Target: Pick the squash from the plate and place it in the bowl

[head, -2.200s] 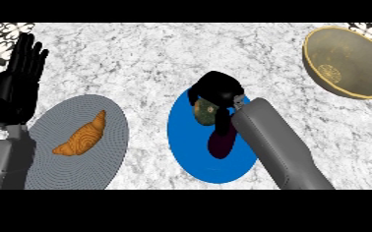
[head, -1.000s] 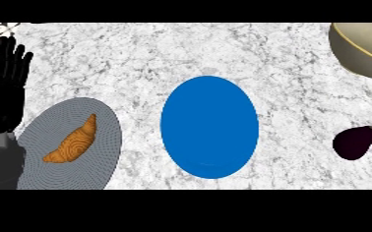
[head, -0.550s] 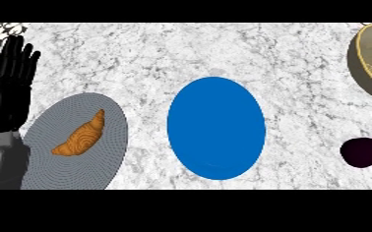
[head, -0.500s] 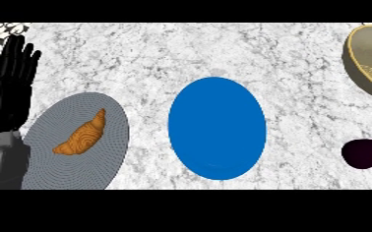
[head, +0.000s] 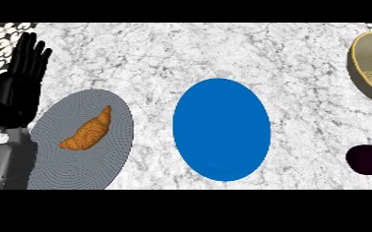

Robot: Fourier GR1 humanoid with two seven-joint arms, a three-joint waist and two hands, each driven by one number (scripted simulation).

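The blue plate (head: 222, 128) lies in the middle of the marble counter with nothing on it. The squash (head: 360, 159), a dark purple rounded shape, shows at the right edge, off the plate and partly cut by the frame. No hand shows around it. The tan bowl (head: 361, 64) sits at the upper right edge, only its left part in view, above the squash. My left hand (head: 24, 81) rests open at the far left, fingers pointing up. My right hand is out of the view.
A grey plate (head: 73, 162) at the lower left carries a croissant (head: 88, 130), just right of my left forearm. Bare marble counter (head: 181, 49) runs between the plates and toward the bowl.
My right hand, earlier curled over the squash on the blue plate, has left the view. The squash now sits off the plate at the right edge. The left hand has stayed put.
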